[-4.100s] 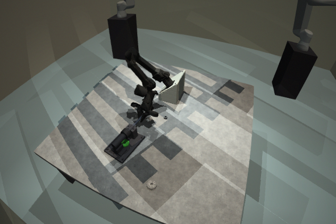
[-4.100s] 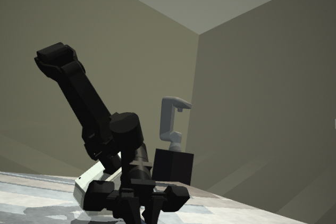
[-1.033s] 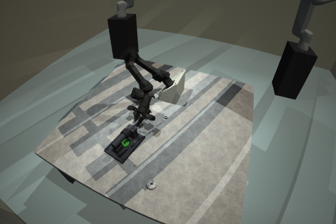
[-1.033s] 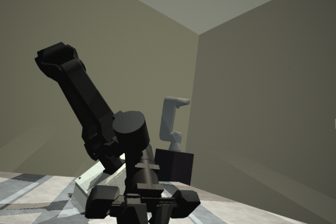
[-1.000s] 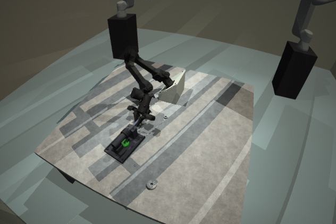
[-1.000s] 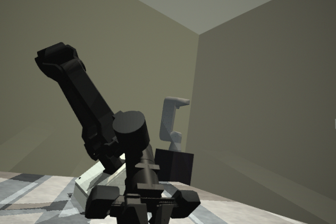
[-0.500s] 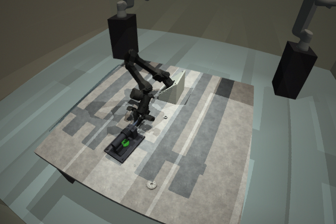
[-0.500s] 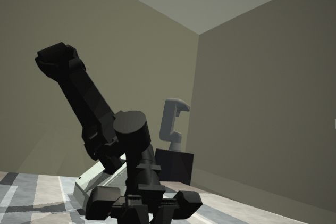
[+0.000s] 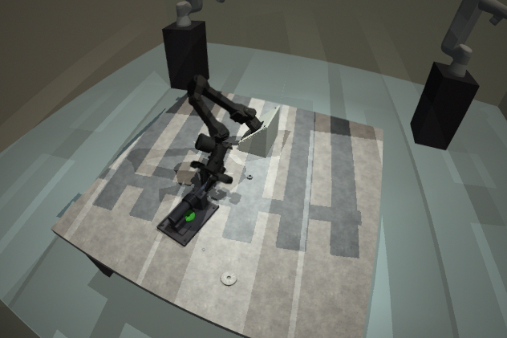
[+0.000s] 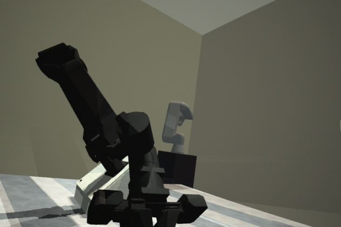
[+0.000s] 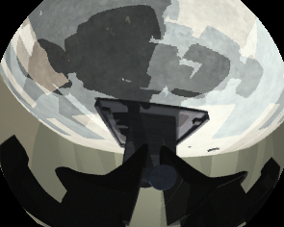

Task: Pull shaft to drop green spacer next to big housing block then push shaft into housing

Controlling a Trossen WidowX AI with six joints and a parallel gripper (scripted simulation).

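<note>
Green spacer (image 9: 189,215); seen over the dark base plate (image 9: 200,227) (image 11: 193,113), beside the black cylinder (image 9: 180,212). Shaft (image 9: 202,188) (image 11: 163,177); at the base plate's arm-side end, in the gripper (image 9: 204,187) (image 11: 153,148), its fingers narrowly parted and clamped on it. Pale ring (image 9: 223,278); on the worktop (image 9: 327,281), apart from the base plate.

Plain olive-brown walls (image 9: 327,10) (image 10: 261,95), pale floor (image 9: 409,285)
</note>
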